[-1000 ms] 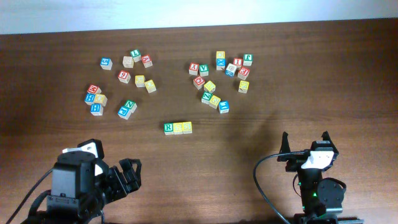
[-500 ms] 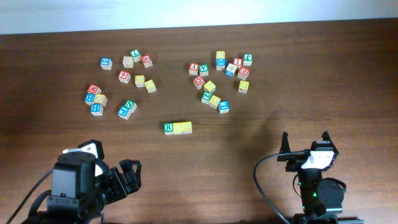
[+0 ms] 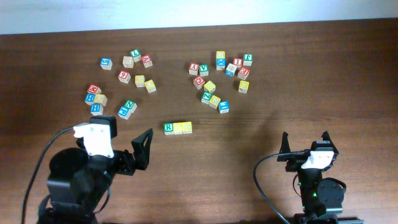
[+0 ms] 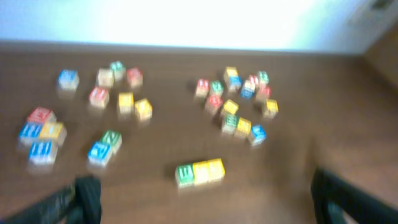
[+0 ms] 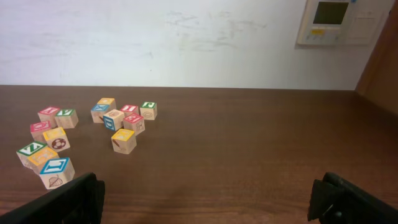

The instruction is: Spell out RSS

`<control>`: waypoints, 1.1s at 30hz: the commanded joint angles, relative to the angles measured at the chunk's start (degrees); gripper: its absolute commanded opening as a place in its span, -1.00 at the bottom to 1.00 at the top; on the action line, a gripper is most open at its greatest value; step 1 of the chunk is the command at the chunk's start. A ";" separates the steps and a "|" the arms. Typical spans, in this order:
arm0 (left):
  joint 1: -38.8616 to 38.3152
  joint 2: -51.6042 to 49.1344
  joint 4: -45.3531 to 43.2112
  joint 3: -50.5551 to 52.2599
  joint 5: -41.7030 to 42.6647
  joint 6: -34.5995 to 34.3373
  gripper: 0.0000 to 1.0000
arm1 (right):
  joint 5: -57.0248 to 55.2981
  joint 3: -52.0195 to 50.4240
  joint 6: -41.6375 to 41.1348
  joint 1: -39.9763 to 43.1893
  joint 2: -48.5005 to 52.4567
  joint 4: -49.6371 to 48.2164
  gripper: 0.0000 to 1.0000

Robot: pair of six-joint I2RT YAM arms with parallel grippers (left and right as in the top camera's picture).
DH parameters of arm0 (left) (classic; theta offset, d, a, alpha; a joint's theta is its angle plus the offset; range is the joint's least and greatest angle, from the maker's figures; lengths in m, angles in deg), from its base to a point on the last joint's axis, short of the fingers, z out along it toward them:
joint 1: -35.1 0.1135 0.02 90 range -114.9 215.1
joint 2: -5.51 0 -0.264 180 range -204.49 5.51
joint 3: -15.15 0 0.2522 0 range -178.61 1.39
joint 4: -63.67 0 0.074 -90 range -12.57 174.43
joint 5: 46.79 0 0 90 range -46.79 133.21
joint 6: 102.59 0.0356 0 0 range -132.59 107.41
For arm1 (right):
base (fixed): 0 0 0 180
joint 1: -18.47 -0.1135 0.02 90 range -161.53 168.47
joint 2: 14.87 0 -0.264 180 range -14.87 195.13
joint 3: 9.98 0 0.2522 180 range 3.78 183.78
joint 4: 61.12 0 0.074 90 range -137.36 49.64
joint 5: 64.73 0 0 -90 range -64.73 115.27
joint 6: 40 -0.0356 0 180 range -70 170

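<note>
Three cubes stand touching in a row at mid-table: the green R cube (image 3: 169, 127) on the left, then one yellow cube (image 3: 178, 127) and a second yellow cube (image 3: 187, 127). The blurred left wrist view shows the same row, green cube (image 4: 185, 174) first. My left gripper (image 3: 124, 138) is open and empty, a short way to the near left of the row. My right gripper (image 3: 305, 142) is also open and empty, far off at the near right. The row is out of the right wrist view, where only bare wood lies between the fingers (image 5: 81, 199).
Loose alphabet cubes lie in two groups behind the row: a left group (image 3: 124, 81) and a right group (image 3: 221, 78). Part of the right group (image 5: 123, 140) shows in the right wrist view. A white wall runs along the far table edge (image 3: 199, 28).
My left arm has swung up and forward toward the row, its finger now nearer the green cube. The right arm and all cubes have stayed put.
</note>
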 commanded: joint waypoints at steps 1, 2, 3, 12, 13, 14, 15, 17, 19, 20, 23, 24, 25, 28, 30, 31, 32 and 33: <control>3.21 5.81 -11.93 10.58 9.84 9.55 0.98 | 0.09 -0.31 -0.63 0.39 -0.68 0.46 0.96; 3.58 6.80 -13.86 12.41 9.84 9.55 0.98 | 0.09 -0.31 -0.63 0.39 -0.68 0.46 0.97; 4.07 8.26 -16.94 15.28 9.18 9.55 0.98 | 0.09 -0.31 -0.63 0.39 -0.68 0.46 0.96; 4.33 19.87 -34.60 33.48 -0.13 9.51 0.98 | 0.07 -0.31 -0.63 0.39 -0.68 0.46 0.96; 4.33 21.24 -36.06 35.30 -0.61 9.51 0.98 | 0.09 -0.31 -0.63 0.39 -0.68 0.46 0.96; 4.33 22.58 -37.48 36.98 -1.38 9.46 0.99 | 0.09 -0.31 -0.63 0.39 -0.68 0.46 0.96; 4.33 23.67 -38.47 38.25 -2.38 9.29 0.98 | 0.09 -0.31 -0.63 0.39 -0.68 0.46 0.97; 4.33 26.40 -39.98 41.13 -4.63 9.29 0.98 | 0.09 -0.31 -0.63 0.39 -0.68 0.46 0.96; 4.31 28.98 -40.15 43.58 -7.54 9.27 0.98 | 0.09 -0.31 -0.63 0.39 -0.68 0.46 0.97; 4.31 29.79 -40.13 44.26 -8.35 9.25 0.98 | 0.09 -0.31 -0.63 0.39 -0.68 0.46 0.96; 4.33 32.44 -40.09 45.92 -9.90 9.09 0.98 | 0.07 -0.31 -0.63 0.39 -0.68 0.46 0.96; 4.33 33.27 -40.11 46.40 -10.58 9.07 0.98 | 0.07 -0.31 -0.63 0.39 -0.68 0.46 0.96; 4.33 33.86 -40.11 46.71 -11.28 9.07 0.98 | 0.07 -0.31 -0.63 0.39 -0.68 0.46 0.97; 4.44 35.30 -40.92 48.04 -12.09 9.09 0.98 | 0.09 -0.31 -0.63 0.39 -0.68 0.46 0.97; 4.48 35.78 -42.40 49.48 -12.50 9.07 0.98 | 0.09 -0.31 -0.63 0.39 -0.68 0.46 0.96; 4.68 35.76 -43.10 50.23 -12.46 8.98 0.98 | 0.09 -0.31 -0.63 0.39 -0.68 0.46 0.96; 4.87 35.76 -43.15 50.66 -12.48 8.17 0.98 | 0.09 -0.31 -0.63 0.39 -0.68 0.46 0.96; 5.18 35.76 -43.15 51.12 -12.48 7.61 0.98 | 0.07 -0.31 -0.63 0.39 -0.68 0.46 0.96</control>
